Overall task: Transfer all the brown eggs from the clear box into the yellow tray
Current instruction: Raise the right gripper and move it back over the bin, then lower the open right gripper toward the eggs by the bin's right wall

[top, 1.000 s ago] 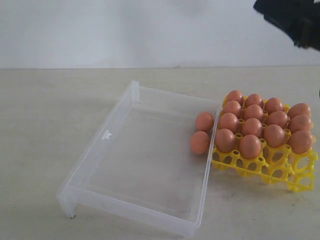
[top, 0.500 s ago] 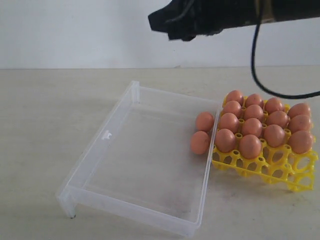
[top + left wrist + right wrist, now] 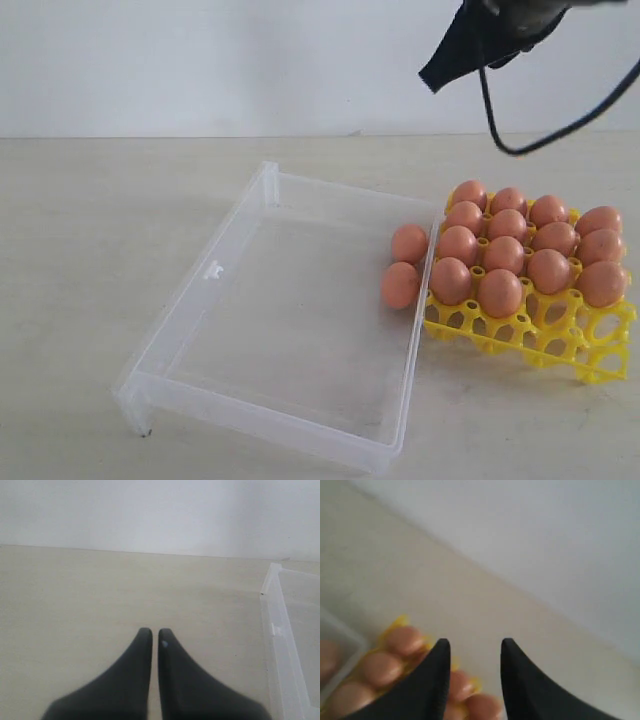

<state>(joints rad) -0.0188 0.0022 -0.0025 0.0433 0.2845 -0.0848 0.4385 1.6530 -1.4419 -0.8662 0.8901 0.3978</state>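
From my station, the left gripper points across the bench, its jaws closed with nothing between them. The clear box lies mid-bench, and two brown eggs rest against its right wall. Just beside that wall stands the yellow tray, most cells filled with eggs. High above it hangs the right gripper, jaws apart and, as far as the blurred wrist view lets me judge, empty.

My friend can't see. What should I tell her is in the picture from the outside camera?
Two brown eggs sit in a big clear box, against the wall next to a yellow tray that is mostly full of eggs like them. Box and tray rest on a pale table, and the robot's black right gripper hangs high in the air.
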